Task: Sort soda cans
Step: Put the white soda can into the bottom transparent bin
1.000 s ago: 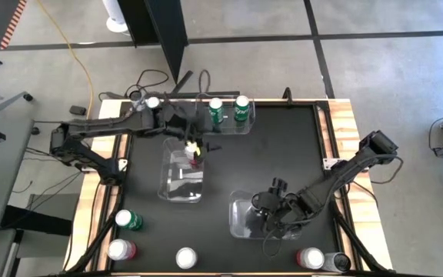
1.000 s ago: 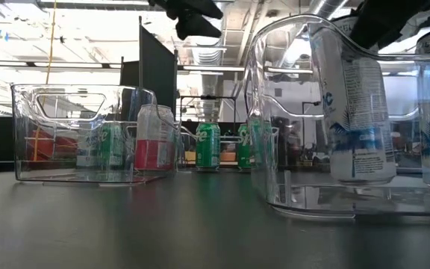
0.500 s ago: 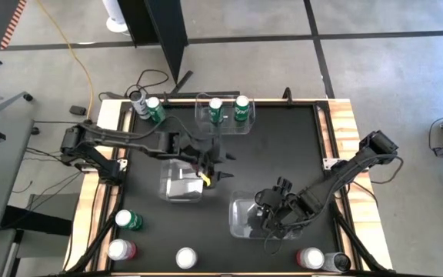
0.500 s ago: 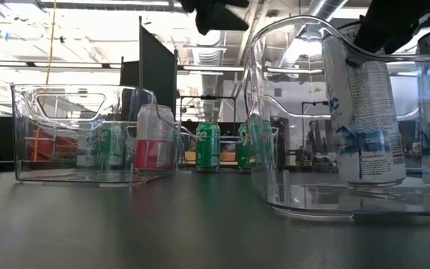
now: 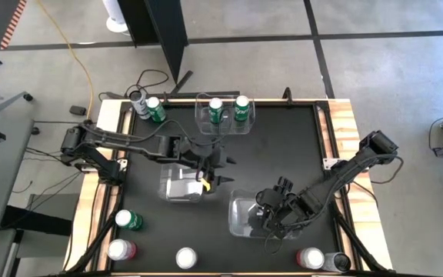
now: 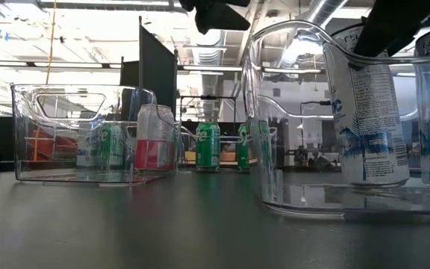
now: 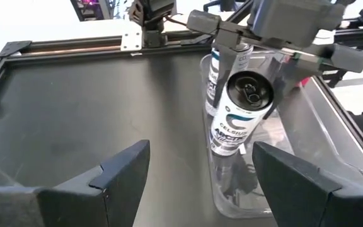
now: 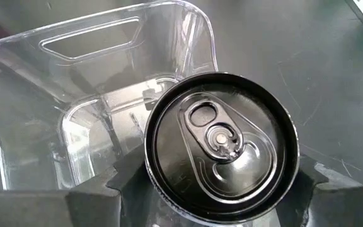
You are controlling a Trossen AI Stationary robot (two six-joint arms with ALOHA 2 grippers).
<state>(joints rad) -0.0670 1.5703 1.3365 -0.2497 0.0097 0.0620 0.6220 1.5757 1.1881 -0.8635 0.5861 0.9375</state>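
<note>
My right gripper (image 5: 271, 218) is shut on a soda can (image 8: 222, 151) with a black top and a white-and-blue body. It holds the can inside the near clear bin (image 5: 241, 219). The low view shows this can (image 6: 368, 112) tilted within the bin's walls. My left gripper (image 5: 210, 171) hangs open with nothing between its fingers, above the right end of the middle clear bin (image 5: 177, 185). Its wrist view faces the held can (image 7: 238, 107). Two green cans (image 5: 227, 110) stand in the far bin. A red can (image 6: 155, 142) shows at the middle bin in the low view. My right gripper pinches the can's side wall just under its black top rim (image 8: 149, 173) between its two fingers (image 8: 96, 195). The fingers come slanting down from above. The can leans inside the bin; I cannot tell whether its bottom (image 6: 379, 179) rests on the bin's floor.
Loose cans stand at the far left corner (image 5: 146, 106), along the near left edge (image 5: 128, 220) (image 5: 120, 250) (image 5: 186, 258) and at the near right corner (image 5: 310, 258). The black mat between the bins and toward the far right is bare.
My left gripper has swung from the far end of the middle bin toward the table's near right, sinking a little, and stays open. My right gripper has turned slightly in place, and the can it holds leans a bit more.
</note>
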